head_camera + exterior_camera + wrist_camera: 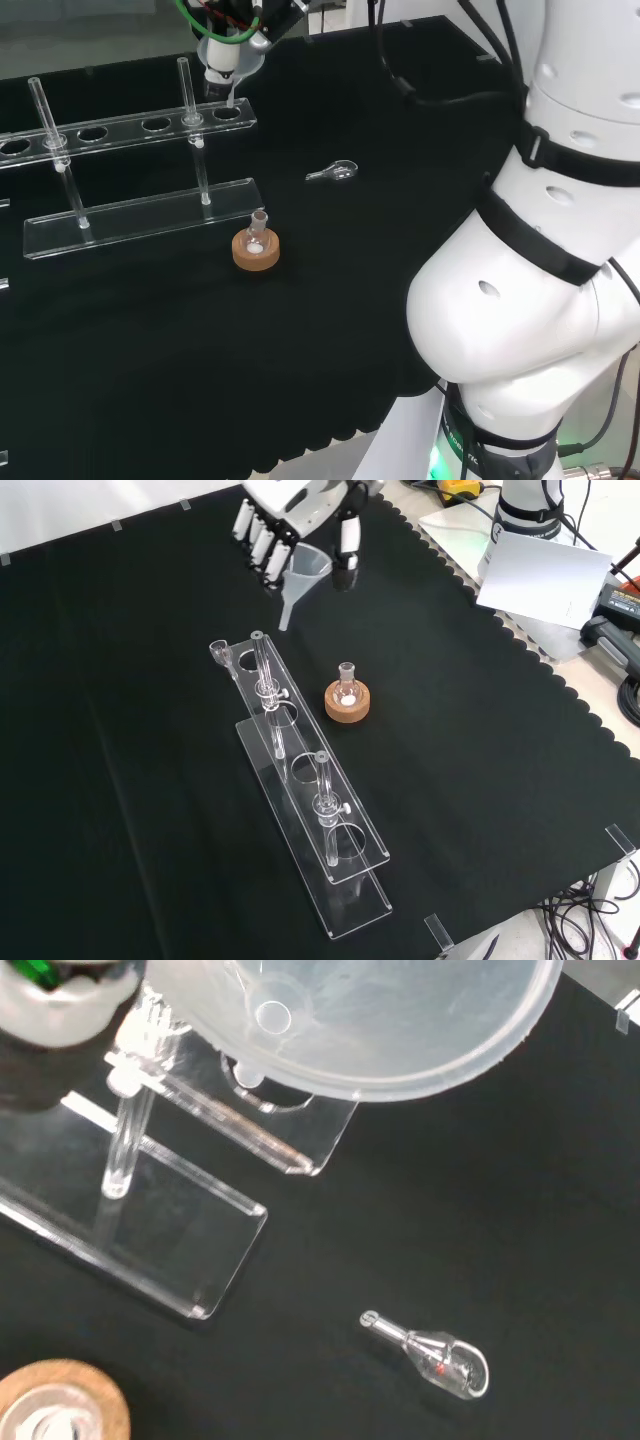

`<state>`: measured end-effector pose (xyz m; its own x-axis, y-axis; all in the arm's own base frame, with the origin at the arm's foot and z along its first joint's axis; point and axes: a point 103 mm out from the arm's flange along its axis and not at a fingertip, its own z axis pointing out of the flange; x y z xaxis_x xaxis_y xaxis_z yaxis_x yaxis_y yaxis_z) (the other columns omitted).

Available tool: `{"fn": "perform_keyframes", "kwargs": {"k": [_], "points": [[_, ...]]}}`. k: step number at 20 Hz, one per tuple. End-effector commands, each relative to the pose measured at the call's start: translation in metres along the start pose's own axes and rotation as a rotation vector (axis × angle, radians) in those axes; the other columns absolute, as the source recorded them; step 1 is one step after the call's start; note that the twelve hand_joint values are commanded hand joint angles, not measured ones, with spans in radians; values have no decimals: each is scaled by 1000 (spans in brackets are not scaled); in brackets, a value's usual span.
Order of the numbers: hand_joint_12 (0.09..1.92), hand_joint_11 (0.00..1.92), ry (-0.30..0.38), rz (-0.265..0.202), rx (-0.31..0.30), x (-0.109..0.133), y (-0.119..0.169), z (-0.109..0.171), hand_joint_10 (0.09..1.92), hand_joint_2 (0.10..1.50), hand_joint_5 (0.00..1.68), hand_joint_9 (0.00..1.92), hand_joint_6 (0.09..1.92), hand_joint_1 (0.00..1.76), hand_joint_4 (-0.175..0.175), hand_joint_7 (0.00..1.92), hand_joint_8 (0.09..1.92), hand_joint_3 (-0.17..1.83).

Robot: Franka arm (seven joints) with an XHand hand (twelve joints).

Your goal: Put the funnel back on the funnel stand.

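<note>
My hand (238, 22) (292, 508) is at the far end of the bench, curled round the bowl of a clear funnel (228, 62) (306, 572) and holding it upright, stem down. The clear acrylic funnel stand (130, 130) (300, 770) is a long rack with a row of holes in its top plate. In the head view the stem tip hangs just above the end hole (228, 113). In the front view it hangs a little up and right of the rack's far end. The wrist view has the funnel's bowl (400, 1030) over that end of the stand (290, 1140).
A small flask on a cork ring (256, 250) (347, 702) (60, 1415) stands close beside the stand. A small glass bulb (335, 172) (440, 1362) lies on the black cloth past the rack's end. Thin upright posts (48, 115) (262, 665) rise through the stand.
</note>
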<state>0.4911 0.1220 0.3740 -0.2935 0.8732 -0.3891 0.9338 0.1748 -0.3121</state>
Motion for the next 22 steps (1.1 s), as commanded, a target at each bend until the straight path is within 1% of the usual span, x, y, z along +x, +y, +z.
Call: {"fn": "perform_keyframes", "kwargs": {"k": [1,2,4,5,8,10,15,16,17,19,21,22], "points": [[1071,865,-32,5,4,-3,35,-7,259,1063,1032,1275,921,1032,175,863,685,32],[1071,865,-26,4,6,-3,35,-6,259,1063,1032,1275,921,1032,175,863,685,32],[1071,865,1,-5,25,-13,39,0,259,1063,1032,1275,922,1032,175,862,685,31],[1071,865,11,4,42,-18,43,5,259,1063,1031,1275,922,1032,175,862,685,31],[1071,864,20,0,38,-34,48,17,258,1064,1031,1274,923,1032,175,861,686,30],[1071,864,15,2,34,-38,48,20,258,1064,1031,1274,924,1032,175,861,687,30],[1072,864,11,-2,36,-41,49,27,257,1065,1030,1274,925,1031,175,860,688,29],[1072,865,-10,2,44,-30,52,20,257,1065,1030,1274,925,1031,175,860,688,29],[1072,865,-13,4,46,-27,53,17,257,1065,1030,1274,925,1031,175,859,688,29],[1072,865,-4,2,40,-25,54,17,257,1065,1030,1273,925,1031,175,859,689,28],[1072,865,7,0,40,-30,52,20,256,1066,1030,1273,925,1031,175,859,689,28],[1072,865,-5,2,46,-27,54,19,256,1066,1030,1272,925,1031,175,859,690,27]]}}
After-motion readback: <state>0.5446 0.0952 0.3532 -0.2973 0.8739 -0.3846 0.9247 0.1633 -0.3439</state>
